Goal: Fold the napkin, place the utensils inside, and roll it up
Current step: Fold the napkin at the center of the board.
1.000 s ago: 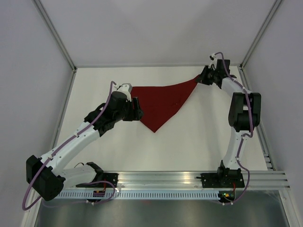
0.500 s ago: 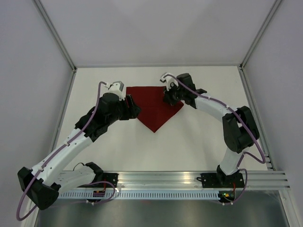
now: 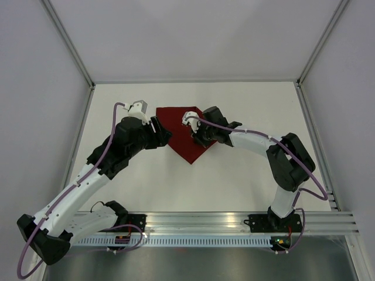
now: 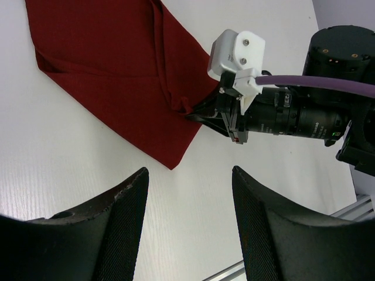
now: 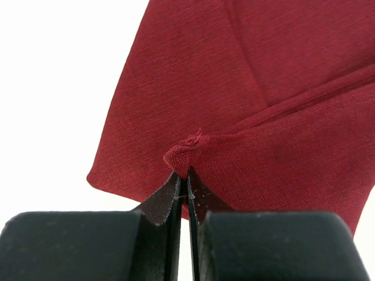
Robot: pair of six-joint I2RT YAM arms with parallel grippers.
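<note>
You are looking at the napkin (image 3: pixel 177 130) lying on the white table (image 3: pixel 246 170), a little toward 12 o'clock from the table's middle in the top view. It is lying partly doubled over itself. One straight edge is facing 12 o'clock and a pointed corner is aiming at 6 o'clock.

Your right gripper (image 3: pixel 197 138) is reaching in from the napkin's 3 o'clock side. Its fingers are pressing together on a bunched corner of the cloth. In the right wrist view the gripper (image 5: pixel 187 181) is pinching that small crumpled tip, and the napkin (image 5: pixel 234 88) is filling the frame above it. The edge of a folded layer is running from the pinch toward 2 o'clock, over the layer beneath.

Your left gripper (image 3: pixel 164 134) is hanging at the napkin's 9 o'clock edge. Its fingers are standing apart and gripping nothing. In the left wrist view the two dark fingers (image 4: pixel 111 216) are framing bare table at 6 o'clock. There the napkin (image 4: pixel 117 76) is spreading toward 11 o'clock, and the right gripper (image 4: pixel 196 114) is coming in from 3 o'clock with its tips on the cloth's edge. The left fingers are not touching the cloth.
</note>
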